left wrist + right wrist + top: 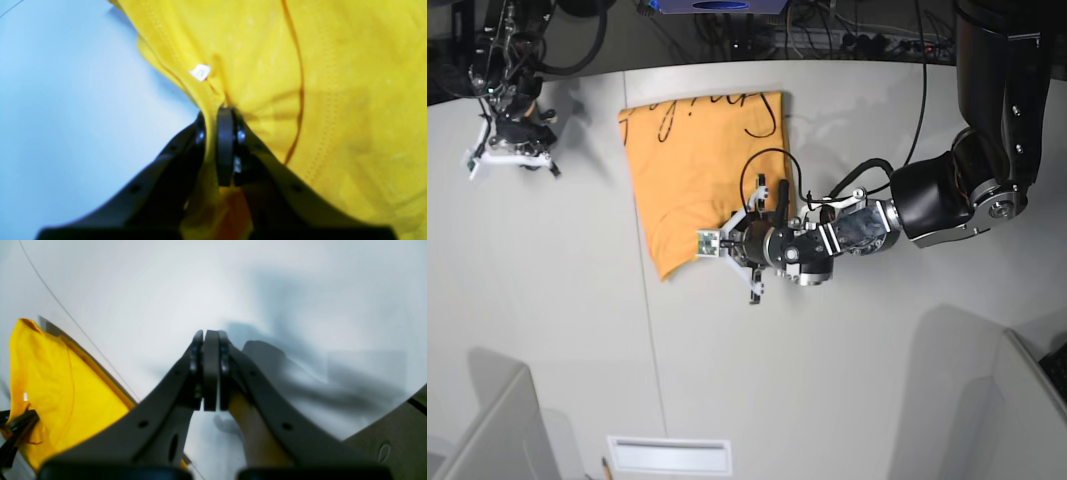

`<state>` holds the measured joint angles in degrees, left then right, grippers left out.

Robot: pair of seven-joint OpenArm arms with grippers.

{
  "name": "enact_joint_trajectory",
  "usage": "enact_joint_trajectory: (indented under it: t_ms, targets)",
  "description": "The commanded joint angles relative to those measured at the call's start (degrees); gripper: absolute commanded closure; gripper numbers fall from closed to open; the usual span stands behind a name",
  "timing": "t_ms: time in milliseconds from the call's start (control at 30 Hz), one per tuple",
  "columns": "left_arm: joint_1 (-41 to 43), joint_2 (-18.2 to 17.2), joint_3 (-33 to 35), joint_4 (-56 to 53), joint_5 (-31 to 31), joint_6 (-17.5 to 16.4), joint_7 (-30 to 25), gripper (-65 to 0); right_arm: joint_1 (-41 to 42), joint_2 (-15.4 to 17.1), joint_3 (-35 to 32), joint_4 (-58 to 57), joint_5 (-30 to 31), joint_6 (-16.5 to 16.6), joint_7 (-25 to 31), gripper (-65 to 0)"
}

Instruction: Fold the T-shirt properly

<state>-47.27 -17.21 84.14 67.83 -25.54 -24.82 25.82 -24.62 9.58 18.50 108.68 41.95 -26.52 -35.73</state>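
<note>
Orange T-shirt [697,170] edge was pinched in left gripper [213,133]; right gripper [210,373] sat closed, empty, well apart. One-handed pull w/o support could bunch cloth.

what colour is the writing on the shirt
Black cursive lettering on the orange T-shirt, clearest in the base view.

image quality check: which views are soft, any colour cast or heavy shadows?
Left wrist: soft throughout, T-shirt oversaturated yellow, table tinted blue. Right wrist: blurred, heavy arm shadows on the table right of the shut right gripper. Base: sharpest, shirt reads orange, soft shadows near the left gripper.
</note>
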Motion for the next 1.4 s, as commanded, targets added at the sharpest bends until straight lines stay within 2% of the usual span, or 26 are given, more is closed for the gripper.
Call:
enact_joint_trajectory:
  t_ms: [0,267,300,400,500,600,667,833,900,933,967,1000,1100,1133,1200,1300,1367]
  targets:
    - [-1.3,0.1,-0.3,0.1,0.6,0.3,0.4,0.0,0.2,0.7,0.0,1.0,0.0,0.3,1.0,0.0]
    - [-3.3,0.1,-0.4,0.5,0.4,0.3,0.6,0.0,1.4,-0.7,-0.1,0.9,0.0,0.3,0.9,0.0]
    - [-3.4,0.1,-0.4,0.5,0.4,0.3,0.6,-3.5,1.4,-0.9,-0.1,0.9,0.0,0.3,0.9,0.0]
    - [-3.7,1.1,-0.5,0.3,0.4,0.3,0.6,-23.0,1.5,-0.9,-0.2,0.9,0.0,0.3,0.9,0.0]
    - [-3.2,2.3,-4.8,0.2,0.4,0.3,0.6,-39.5,1.8,-0.9,-0.2,0.8,0.0,0.3,0.9,0.0]
    - [-3.0,2.9,-10.2,0.7,0.4,0.3,0.6,-47.6,1.8,-0.9,-0.2,0.8,0.0,0.3,0.9,0.0]
    - [-3.1,3.0,-14.5,1.0,0.4,0.3,2.0,-48.9,1.8,-0.9,-0.2,0.8,0.0,0.3,0.9,0.0]
    - [-2.4,2.8,-25.6,7.9,0.2,0.3,9.8,-48.7,1.5,-0.6,-0.2,0.8,-0.1,0.4,1.0,0.0]
    - [0.1,0.9,-30.6,11.9,0.5,0.3,12.1,-48.1,1.5,-0.6,-0.3,1.1,-0.1,0.5,1.2,0.0]
    - [1.9,-0.8,-34.1,14.4,0.5,0.4,13.0,-45.4,1.4,-0.5,-0.3,1.3,-0.2,0.7,1.3,0.0]
    - [4.8,-2.2,-37.1,17.1,0.5,0.6,13.4,-40.6,1.2,-0.3,-0.1,2.0,-0.3,1.9,1.3,0.0]
    - [8.1,-4.0,-40.9,20.5,0.6,0.7,13.4,-32.4,0.5,0.0,-0.1,3.0,-1.6,4.1,1.4,0.0]
    - [18.9,-8.6,-52.3,29.8,2.9,0.8,13.3,-2.6,-1.5,-0.5,-0.2,6.3,-7.0,9.9,4.9,0.0]
    - [23.8,-9.3,-56.8,33.5,5.6,1.3,13.3,0.0,-2.5,-1.1,-0.2,6.7,-8.6,11.3,6.6,0.0]
    - [33.9,-9.7,-64.9,40.3,12.3,2.3,13.2,0.0,-4.2,-2.1,-0.2,6.9,-11.0,14.0,10.6,0.0]
    - [45.9,-9.4,-73.2,46.3,20.7,2.1,12.8,0.0,-8.2,-3.5,-0.2,6.9,-12.1,18.1,18.2,0.0]
    - [52.2,-9.4,-76.7,46.0,23.4,2.0,9.4,0.0,-11.0,-4.4,-0.2,6.9,-12.2,20.8,24.0,0.0]
